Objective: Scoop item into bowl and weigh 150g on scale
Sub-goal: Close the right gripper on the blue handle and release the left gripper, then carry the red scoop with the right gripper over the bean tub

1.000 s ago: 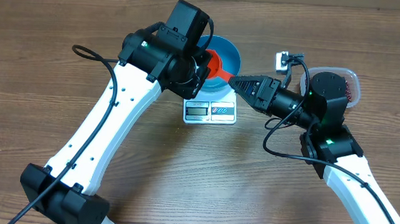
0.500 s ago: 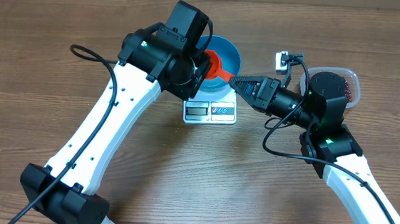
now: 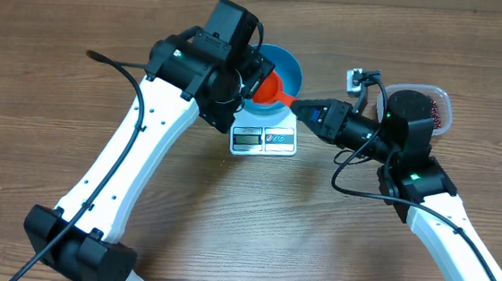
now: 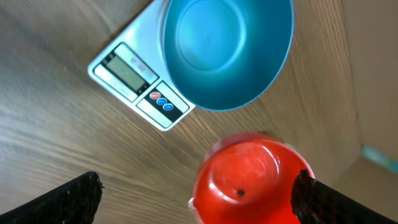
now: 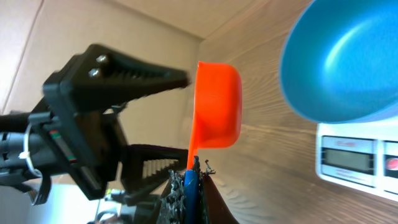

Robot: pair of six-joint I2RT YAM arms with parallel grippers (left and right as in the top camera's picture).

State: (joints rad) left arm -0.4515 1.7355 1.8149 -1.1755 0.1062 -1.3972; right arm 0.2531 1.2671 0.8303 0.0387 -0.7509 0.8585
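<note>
At the frame center I see my right gripper clamped on the red scoop handle. The left gripper jaws stand wide apart, one on each side of it.

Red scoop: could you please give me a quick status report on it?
Left gripper open, fingers either side of red scoop. Right gripper shut on scoop handle. Blue bowl empty, on scale. Nothing blocking.

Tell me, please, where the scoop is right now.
Overhead view, centre: the scoop hangs over the bowl on the scale, its handle pinched by the right fingers, its cup between the open left fingers.
</note>
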